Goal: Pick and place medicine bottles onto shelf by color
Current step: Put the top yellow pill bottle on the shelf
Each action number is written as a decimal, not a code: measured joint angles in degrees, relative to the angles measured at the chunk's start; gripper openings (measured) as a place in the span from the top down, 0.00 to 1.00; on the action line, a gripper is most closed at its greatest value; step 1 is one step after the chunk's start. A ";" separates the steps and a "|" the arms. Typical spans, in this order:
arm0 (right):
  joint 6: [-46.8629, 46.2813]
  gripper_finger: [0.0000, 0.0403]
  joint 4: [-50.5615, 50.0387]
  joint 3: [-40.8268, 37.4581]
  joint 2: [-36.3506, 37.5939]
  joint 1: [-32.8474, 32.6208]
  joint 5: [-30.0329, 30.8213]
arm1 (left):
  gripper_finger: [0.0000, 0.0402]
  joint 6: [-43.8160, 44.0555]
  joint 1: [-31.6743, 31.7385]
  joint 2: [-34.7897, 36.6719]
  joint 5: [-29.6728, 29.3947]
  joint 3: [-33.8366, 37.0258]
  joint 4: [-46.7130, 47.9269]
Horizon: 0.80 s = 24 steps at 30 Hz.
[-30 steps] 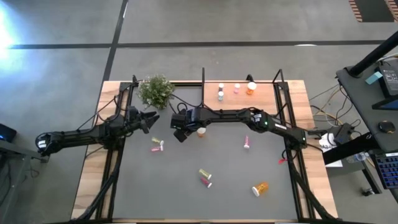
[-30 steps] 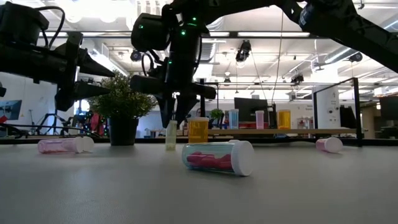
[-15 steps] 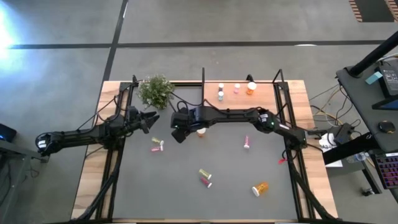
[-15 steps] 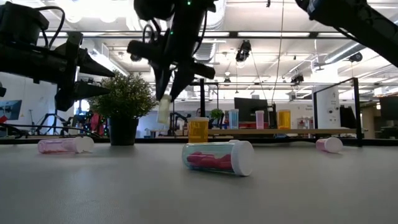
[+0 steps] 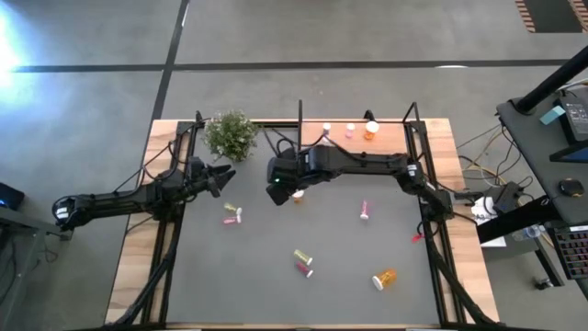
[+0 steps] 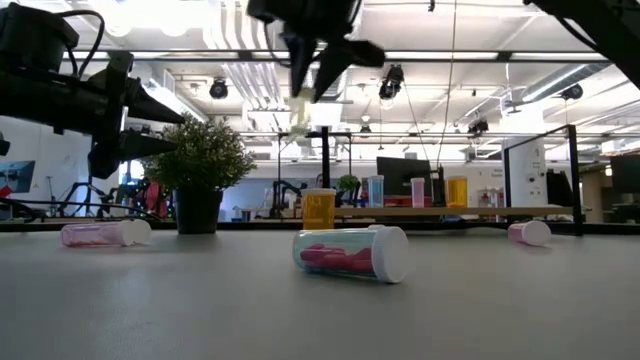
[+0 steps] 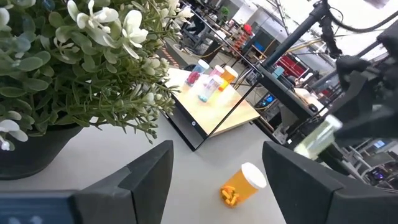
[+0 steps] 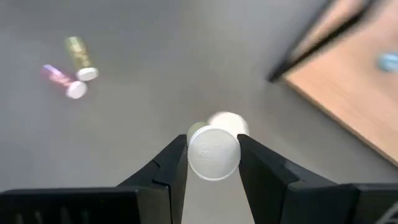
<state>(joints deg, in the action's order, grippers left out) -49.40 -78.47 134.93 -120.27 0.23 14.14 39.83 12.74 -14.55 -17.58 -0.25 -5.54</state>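
Right gripper (image 6: 315, 90): clamped on a small pale yellow-green medicine bottle with white cap (image 8: 213, 153), lifted well above the dark grey tabletop (image 5: 276, 267), near the shelf's front edge.
Left gripper (image 5: 223, 175): fingers parted, holding nothing, hovering beside the green bushy potted plant (image 5: 230, 134).
Shelf: light wooden board with thin black posts (image 5: 390, 145) carries upright bottles (blue, pink, orange).
Table: a squat orange bottle (image 7: 244, 183) stands below the raised gripper; a pink bottle (image 6: 352, 253) lies on its side.
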 joint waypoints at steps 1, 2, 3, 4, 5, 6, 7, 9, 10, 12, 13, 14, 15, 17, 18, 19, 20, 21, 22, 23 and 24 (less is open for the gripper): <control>-0.80 0.71 -1.46 0.00 0.56 0.00 0.63 | 0.43 0.00 0.00 0.00 0.02 0.00 0.03; -1.51 0.71 -3.00 0.00 1.05 -0.04 0.97 | 0.43 0.01 -0.01 0.00 0.00 0.00 0.00; -2.30 0.71 -4.43 0.00 1.41 -0.08 1.35 | 0.43 0.00 0.01 0.00 0.01 0.00 0.00; -3.29 0.71 -5.81 -0.02 1.94 -0.10 1.63 | 0.43 0.00 0.00 -0.01 0.01 0.00 0.03; -4.14 0.71 -7.29 -0.07 2.34 -0.20 2.07 | 0.43 0.00 0.01 0.00 0.02 0.00 0.02; -5.18 0.71 -8.80 -0.11 2.81 -0.26 2.56 | 0.43 0.00 0.01 -0.02 0.00 0.00 0.00; -5.94 0.71 -10.25 -0.13 3.21 -0.29 3.25 | 0.43 0.00 0.00 -0.04 0.02 0.00 0.02; -7.29 0.71 -11.98 -0.28 3.96 -0.39 4.48 | 0.43 0.01 0.00 0.00 0.02 0.00 0.01; -7.46 0.71 -11.42 -0.70 4.34 -0.39 4.57 | 0.43 0.00 0.01 -0.03 0.01 0.00 0.00; -7.38 0.71 -11.48 -2.35 5.53 -0.37 4.51 | 0.43 0.00 -0.01 -0.04 0.02 0.00 0.02; -7.56 0.71 -11.64 -3.39 6.24 -0.37 4.51 | 0.43 0.00 -0.01 -0.04 0.00 0.00 0.00; -8.11 0.71 -11.42 -4.82 7.25 -0.37 4.51 | 0.43 0.00 0.01 -0.04 0.02 0.00 0.01; -8.92 0.71 -11.35 -6.56 8.33 -0.35 4.52 | 0.43 0.00 -0.01 -0.02 0.00 0.00 0.02; -11.01 0.71 -11.58 -10.93 11.18 -0.35 4.66 | 0.43 0.02 -0.01 -0.04 0.02 0.00 0.02; -12.20 0.71 -11.55 -13.35 12.68 -0.35 5.25 | 0.43 0.02 0.01 -0.04 0.02 0.00 0.03; -13.67 0.71 -11.59 -15.87 14.23 -0.35 5.69 | 0.43 0.00 -0.01 -0.04 0.02 0.00 0.01; -15.53 0.71 -11.36 -18.24 15.77 -0.35 6.08 | 0.43 0.00 0.00 -0.04 0.02 0.00 0.02; -17.54 0.71 -11.09 -20.58 17.33 -0.35 6.50 | 0.43 0.00 0.00 -0.04 0.01 0.00 0.02; -19.83 0.71 -11.00 -22.81 19.00 -0.35 6.76 | 0.43 0.00 0.01 -0.04 0.00 0.00 0.02; -22.24 0.71 -10.97 -25.11 20.74 -0.35 6.89 | 0.43 0.00 0.01 -0.02 0.02 0.00 0.02; -24.97 0.71 -10.97 -27.22 22.39 -0.35 6.92 | 0.43 0.00 0.01 0.00 0.02 0.00 0.02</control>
<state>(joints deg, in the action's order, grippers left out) -74.37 -89.44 107.71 -97.88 -0.12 21.06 39.83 12.75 -14.55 -17.56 -0.25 -5.52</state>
